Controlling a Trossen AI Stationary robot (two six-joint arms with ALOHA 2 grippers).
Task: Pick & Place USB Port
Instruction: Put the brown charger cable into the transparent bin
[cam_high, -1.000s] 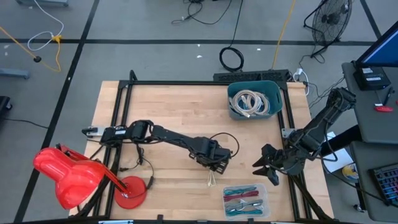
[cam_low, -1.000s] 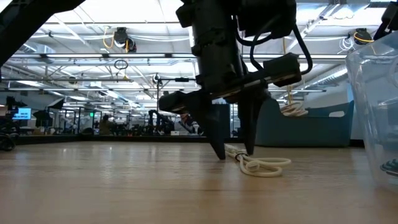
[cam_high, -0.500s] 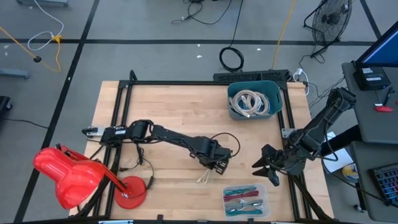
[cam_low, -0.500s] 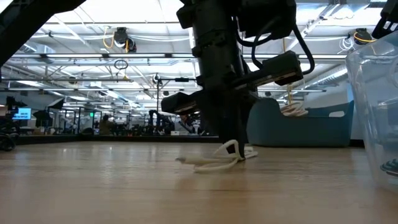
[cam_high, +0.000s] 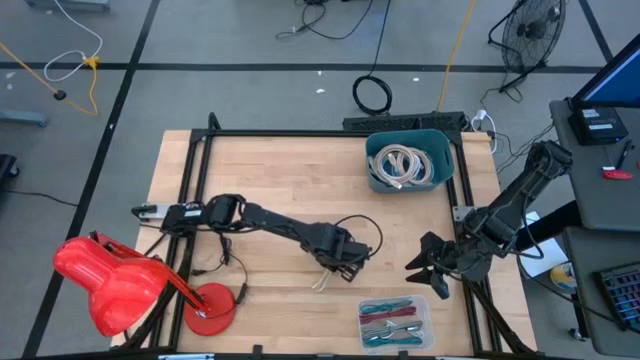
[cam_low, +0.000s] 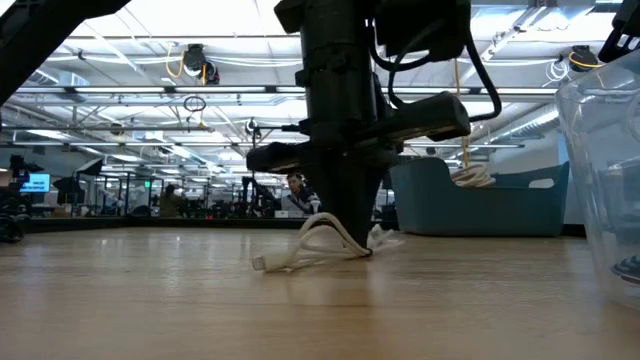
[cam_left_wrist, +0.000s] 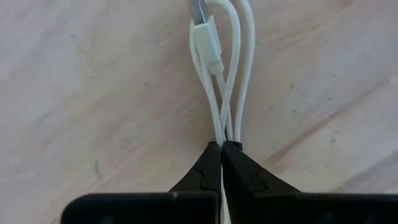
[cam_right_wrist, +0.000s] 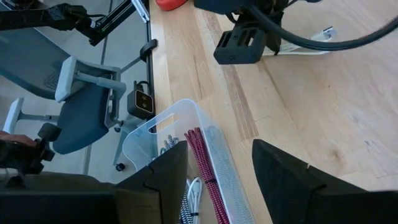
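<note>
My left gripper (cam_left_wrist: 222, 163) fingers pinch the looped white USB cable (cam_left_wrist: 222, 81) on the wooden tabletop (cam_high: 270, 170); right gripper (cam_high: 421, 262) fingers spread, empty.

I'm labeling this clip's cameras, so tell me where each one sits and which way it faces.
High view: overhead, straight down on the table; both arms show.
Low view: table height, looking across; left gripper shut on the white cable.
Left wrist view: down at the wood; its fingers pinch the cable.
Right wrist view: right gripper open, above the clear bin.
All four show the cable.
</note>
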